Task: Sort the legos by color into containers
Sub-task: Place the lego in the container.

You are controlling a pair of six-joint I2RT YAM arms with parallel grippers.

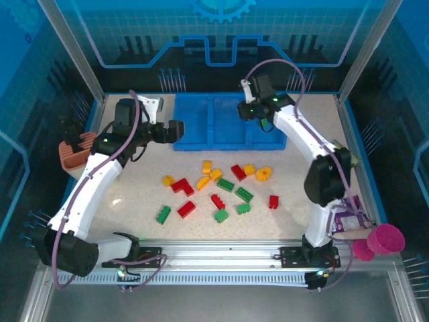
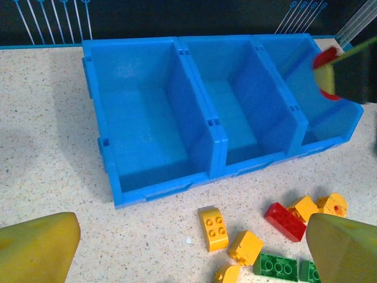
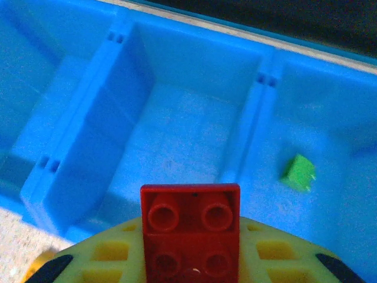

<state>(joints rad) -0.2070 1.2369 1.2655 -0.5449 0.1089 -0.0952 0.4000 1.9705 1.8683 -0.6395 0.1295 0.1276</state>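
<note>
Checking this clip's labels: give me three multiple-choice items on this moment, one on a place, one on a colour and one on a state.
1. In the right wrist view, which tray compartment holds the green brick?
A. left
B. middle
C. right

2. What colour is the held brick in the right gripper?
A. green
B. red
C. yellow

3. The left gripper is:
A. open, holding nothing
B. shut on a brick
C. shut on the tray rim

Answers:
1 C: it lies past the second divider.
2 B: it shows red between the fingers.
3 A: its fingers stand wide apart.
</note>
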